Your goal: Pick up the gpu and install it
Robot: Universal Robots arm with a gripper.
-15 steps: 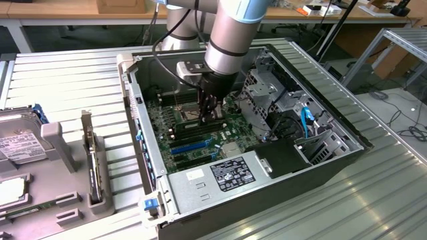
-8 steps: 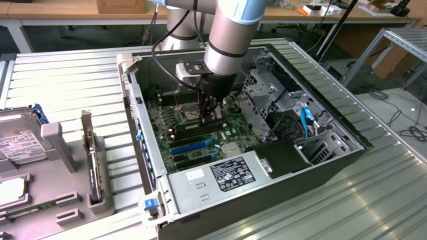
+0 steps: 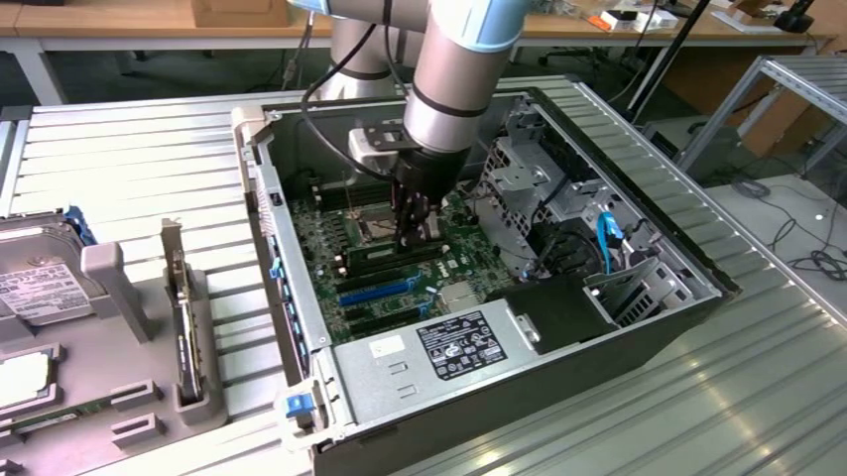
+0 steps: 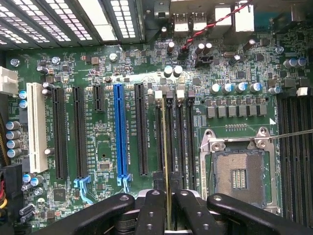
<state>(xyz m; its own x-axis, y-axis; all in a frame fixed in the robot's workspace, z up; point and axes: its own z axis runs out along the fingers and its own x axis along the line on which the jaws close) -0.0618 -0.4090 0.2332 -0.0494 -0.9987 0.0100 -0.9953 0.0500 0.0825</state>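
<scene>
Your tool (image 4: 166,198) is pinched nearly closed on the thin green memory stick (image 4: 165,147), held edge-on along the black memory slots (image 4: 182,137) beside the empty metal processor socket (image 4: 239,176). If it's skewed or its notch is misaligned, pressing could bend it or damage the slot.

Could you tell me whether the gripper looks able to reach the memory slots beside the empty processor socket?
Probably yes: the gripper, shut on the thin green stick, sits right above the memory slots in the open case, and nothing seems to lie between them.
</scene>
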